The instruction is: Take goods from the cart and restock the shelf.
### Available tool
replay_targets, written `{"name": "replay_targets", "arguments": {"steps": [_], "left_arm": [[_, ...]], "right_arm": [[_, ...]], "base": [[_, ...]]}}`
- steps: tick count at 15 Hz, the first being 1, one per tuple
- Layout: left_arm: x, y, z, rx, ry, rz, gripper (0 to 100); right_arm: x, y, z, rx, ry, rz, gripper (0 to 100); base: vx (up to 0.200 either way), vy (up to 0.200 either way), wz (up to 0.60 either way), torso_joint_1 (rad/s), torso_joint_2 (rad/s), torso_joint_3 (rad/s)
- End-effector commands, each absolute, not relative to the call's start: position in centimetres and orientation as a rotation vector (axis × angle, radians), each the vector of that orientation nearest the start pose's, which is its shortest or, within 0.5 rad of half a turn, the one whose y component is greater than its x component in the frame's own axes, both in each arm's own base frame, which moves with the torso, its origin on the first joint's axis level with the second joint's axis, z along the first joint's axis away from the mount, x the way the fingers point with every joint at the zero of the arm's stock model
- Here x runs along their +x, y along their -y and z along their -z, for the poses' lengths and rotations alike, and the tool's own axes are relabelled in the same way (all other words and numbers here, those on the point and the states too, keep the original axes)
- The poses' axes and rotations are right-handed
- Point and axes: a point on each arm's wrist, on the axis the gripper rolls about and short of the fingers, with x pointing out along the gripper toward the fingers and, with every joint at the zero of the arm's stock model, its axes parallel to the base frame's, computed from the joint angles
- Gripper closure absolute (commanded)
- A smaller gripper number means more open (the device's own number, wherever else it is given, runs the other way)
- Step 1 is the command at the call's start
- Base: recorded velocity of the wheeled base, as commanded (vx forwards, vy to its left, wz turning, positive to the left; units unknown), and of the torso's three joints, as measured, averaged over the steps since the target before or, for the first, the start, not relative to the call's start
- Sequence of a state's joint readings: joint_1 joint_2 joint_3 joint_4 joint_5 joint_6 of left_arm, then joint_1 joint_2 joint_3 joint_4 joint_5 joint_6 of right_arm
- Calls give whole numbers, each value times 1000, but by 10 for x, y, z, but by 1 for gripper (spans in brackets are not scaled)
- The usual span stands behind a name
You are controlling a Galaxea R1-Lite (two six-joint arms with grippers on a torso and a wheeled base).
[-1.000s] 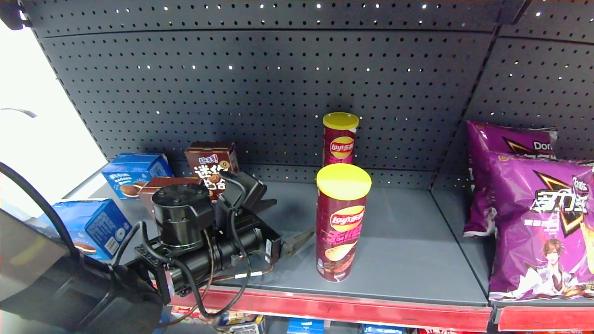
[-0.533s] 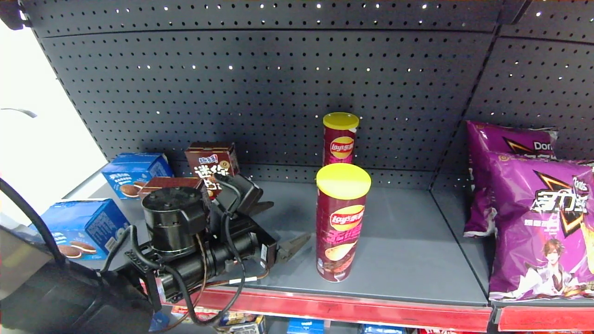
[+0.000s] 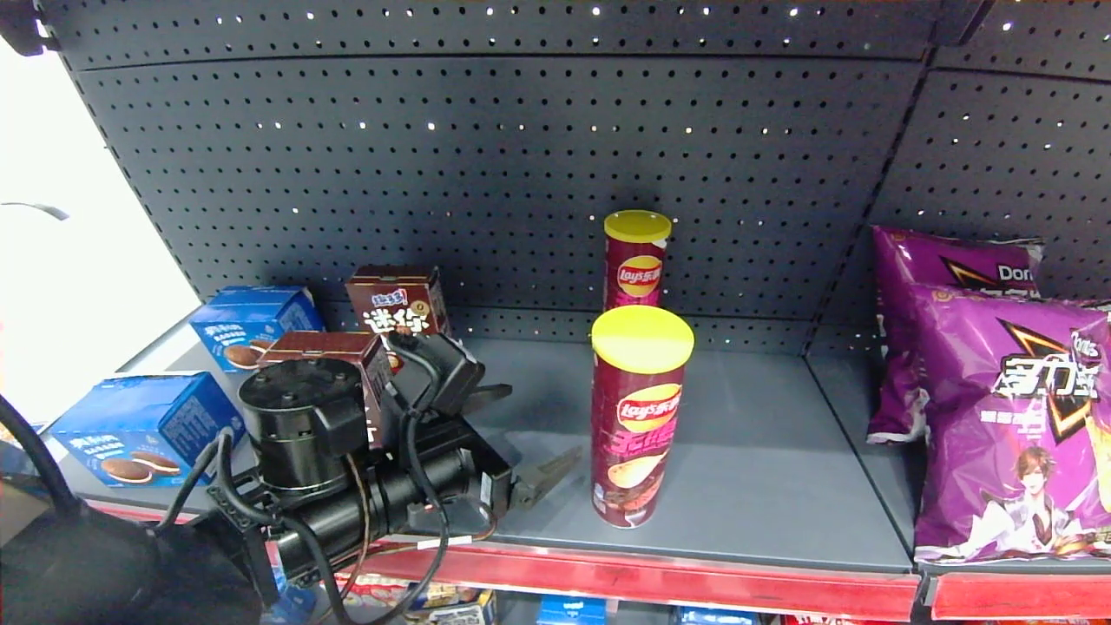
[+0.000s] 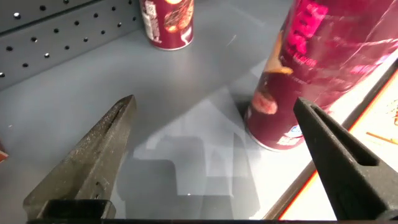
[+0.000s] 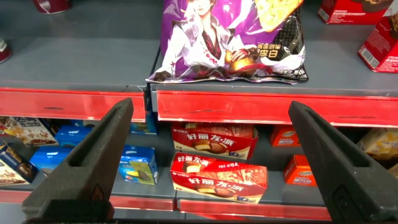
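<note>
Since one second ago the left arm has drawn back from the can, toward the left and the shelf's front edge, and the front blue box is now more uncovered; the cans have not moved.

In the head view the left gripper (image 3: 540,424) is over the shelf (image 3: 764,469), near the front can (image 3: 640,417) but apart from it, its jaws wide and holding nothing. The front can stands upright close to the red front edge. The rear can (image 3: 638,259) stands upright behind it, at the pegboard (image 3: 521,174). To the left are brown boxes (image 3: 399,299) and blue boxes (image 3: 143,425); to the right lie purple bags (image 3: 1007,417).

In the left wrist view the left gripper (image 4: 214,106) is spread wide over bare shelf, the front can (image 4: 323,68) beside one finger (image 4: 336,155), not touching.

In the right wrist view the right gripper (image 5: 211,107) is also wide and empty, before a purple bag (image 5: 230,37) and red boxes (image 5: 217,171) on a lower shelf.
</note>
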State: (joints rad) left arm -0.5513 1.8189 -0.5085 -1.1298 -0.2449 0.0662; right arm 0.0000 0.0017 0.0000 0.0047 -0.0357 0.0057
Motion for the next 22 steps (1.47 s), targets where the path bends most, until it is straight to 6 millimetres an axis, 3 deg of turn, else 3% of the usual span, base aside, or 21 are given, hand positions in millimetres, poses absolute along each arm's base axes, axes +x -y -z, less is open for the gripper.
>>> {"name": "replay_targets", "arguments": {"steps": [1,8,15,22], "left_arm": [[245,158,-125,90,-151,803,0],[252,171,-124,90,-136,823,0],[259,169,-123,94,-135,800,0],[279,161,-145,117,-32,741,0]], "right_arm": [[-23,1,-75,6,-8,35,0],[-23,1,-75,6,-8,37,0],[-23,1,-75,6,-8,35,0],[-23,1,-75,6,-8,37,0]], "base": [[0,0,0,0,0,0],[0,0,0,0,0,0],[0,0,0,0,0,0],[0,0,0,0,0,0]]}}
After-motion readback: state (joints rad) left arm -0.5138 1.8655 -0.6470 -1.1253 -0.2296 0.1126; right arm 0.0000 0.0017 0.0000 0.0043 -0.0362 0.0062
